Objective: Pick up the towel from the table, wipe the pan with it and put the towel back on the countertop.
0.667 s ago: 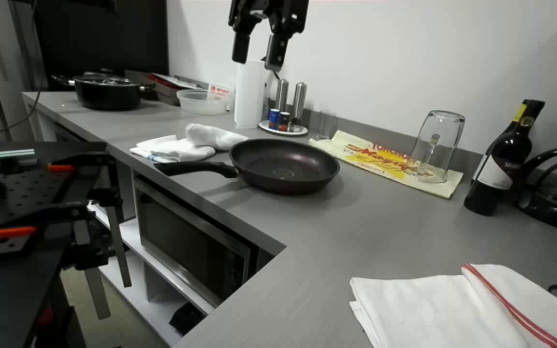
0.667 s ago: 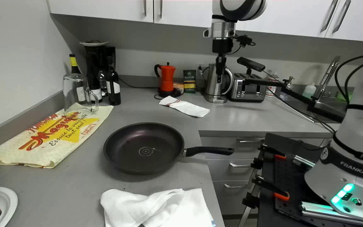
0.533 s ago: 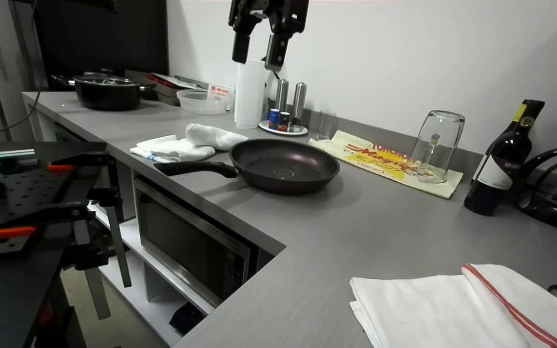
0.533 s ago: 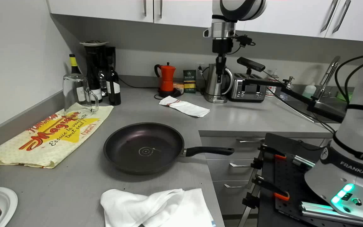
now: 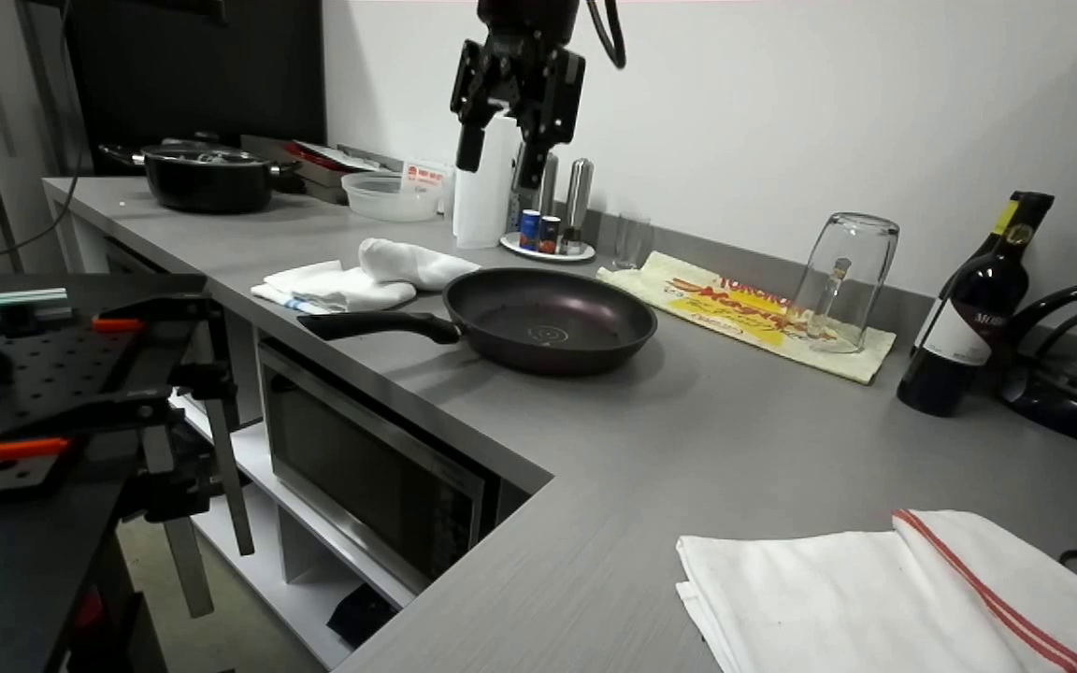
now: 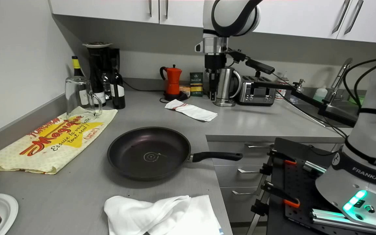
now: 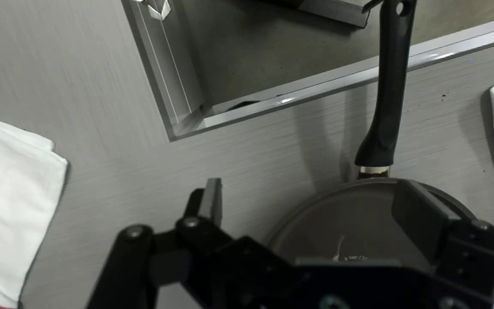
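Spread wide with nothing in its grasp, the black jointed pincer hangs over the grey countertop. In an exterior view, a round dark metal frying pan has a crumpled white cloth towel near its six o'clock and a folded white cloth towel with red stripes well apart at one-thirty; I can't tell which the task means. Reaching for one seems the step in hand. Best come straight down and pinch raised cloth: the crumpled one offers ridges, the flatter one mostly edges. Clear the pan's long black handle, pointing to three o'clock.
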`<state>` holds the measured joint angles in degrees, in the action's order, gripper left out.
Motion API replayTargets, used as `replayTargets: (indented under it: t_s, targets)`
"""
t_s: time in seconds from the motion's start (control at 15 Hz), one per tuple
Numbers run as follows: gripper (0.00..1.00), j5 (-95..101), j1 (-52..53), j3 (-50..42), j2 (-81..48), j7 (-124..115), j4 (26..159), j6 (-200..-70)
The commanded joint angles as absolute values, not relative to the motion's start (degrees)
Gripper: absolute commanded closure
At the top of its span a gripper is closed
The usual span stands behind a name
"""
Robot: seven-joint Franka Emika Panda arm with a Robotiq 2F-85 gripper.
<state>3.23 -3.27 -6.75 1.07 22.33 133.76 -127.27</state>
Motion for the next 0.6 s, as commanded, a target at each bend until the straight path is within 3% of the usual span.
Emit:
replayTargets:
  t_s: [0.0,0.53]
  targets:
    - [0.00,1.6,-1.6,-3.4,-4.1,18.2,131.4,-129.7]
    - [0.00,-1.9,3.7,4.5,-12.4,7.6,127.2,-130.4]
